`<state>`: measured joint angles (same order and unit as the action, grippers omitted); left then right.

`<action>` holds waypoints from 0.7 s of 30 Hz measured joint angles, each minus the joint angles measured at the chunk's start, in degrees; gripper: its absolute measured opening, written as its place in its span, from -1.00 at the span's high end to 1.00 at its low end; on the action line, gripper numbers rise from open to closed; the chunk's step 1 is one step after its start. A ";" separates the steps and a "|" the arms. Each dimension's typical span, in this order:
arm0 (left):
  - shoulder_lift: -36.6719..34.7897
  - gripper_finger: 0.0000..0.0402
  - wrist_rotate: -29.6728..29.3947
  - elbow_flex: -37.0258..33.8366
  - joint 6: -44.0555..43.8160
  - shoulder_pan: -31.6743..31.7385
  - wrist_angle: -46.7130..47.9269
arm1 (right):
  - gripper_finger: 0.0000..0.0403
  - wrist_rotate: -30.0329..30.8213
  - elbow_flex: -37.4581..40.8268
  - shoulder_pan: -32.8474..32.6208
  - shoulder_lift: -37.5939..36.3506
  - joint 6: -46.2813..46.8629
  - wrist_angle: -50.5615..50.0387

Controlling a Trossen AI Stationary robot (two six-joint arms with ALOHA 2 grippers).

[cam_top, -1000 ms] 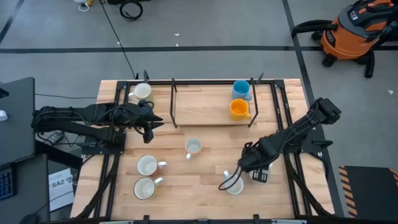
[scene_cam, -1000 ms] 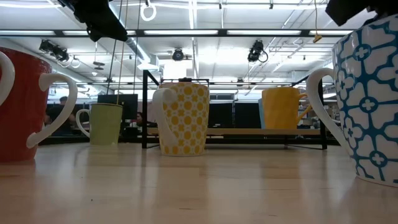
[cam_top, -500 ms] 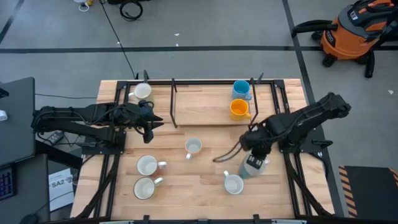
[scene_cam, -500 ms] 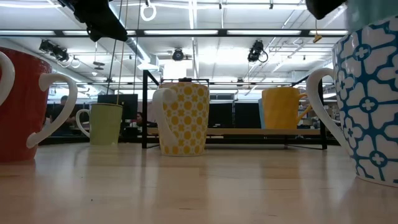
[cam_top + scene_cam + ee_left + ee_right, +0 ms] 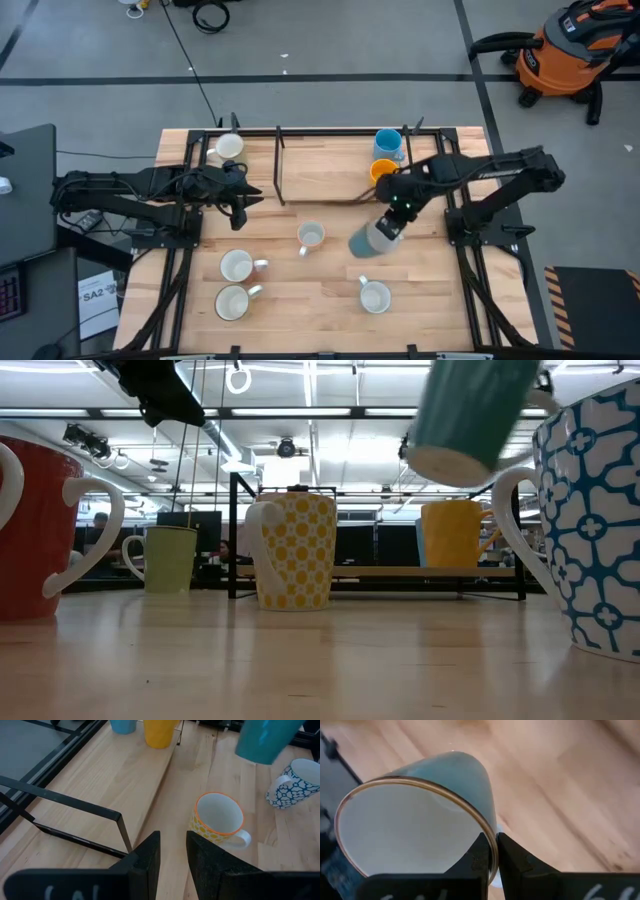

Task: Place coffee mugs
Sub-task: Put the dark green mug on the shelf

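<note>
From above, your right gripper (image 5: 392, 208) is clamped on the rim of a teal mug (image 5: 368, 240), carrying it tilted over the table between the dotted mug (image 5: 311, 237) and the rack's orange mug (image 5: 384, 175). Low down, that teal mug (image 5: 470, 415) hangs in the air. The right wrist view shows fingers (image 5: 479, 857) pinching its rim. Your left gripper (image 5: 173, 851) sits parted, holding nothing, near the dotted mug (image 5: 217, 820).

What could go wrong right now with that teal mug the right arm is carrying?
The right gripper pinches only the rim of the teal mug, which hangs tilted in the air, so it might slip and fall onto the table. Its path toward the raised shelf passes the orange mug and blue mug; a bump is possible.
</note>
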<state>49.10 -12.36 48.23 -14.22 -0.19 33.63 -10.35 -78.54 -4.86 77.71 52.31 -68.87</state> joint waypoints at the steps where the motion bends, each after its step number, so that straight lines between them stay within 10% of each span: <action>1: 0.00 0.50 0.02 0.00 0.00 -0.02 0.00 | 0.87 0.77 -0.75 1.05 0.00 -0.17 0.08; 21: 0.00 0.50 0.02 0.00 -0.11 0.00 0.00 | 0.87 7.80 -8.13 25.33 1.42 -11.24 16.57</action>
<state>49.10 -12.34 48.23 -14.33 -0.19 33.63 -2.55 -86.67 20.47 79.14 41.07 -52.29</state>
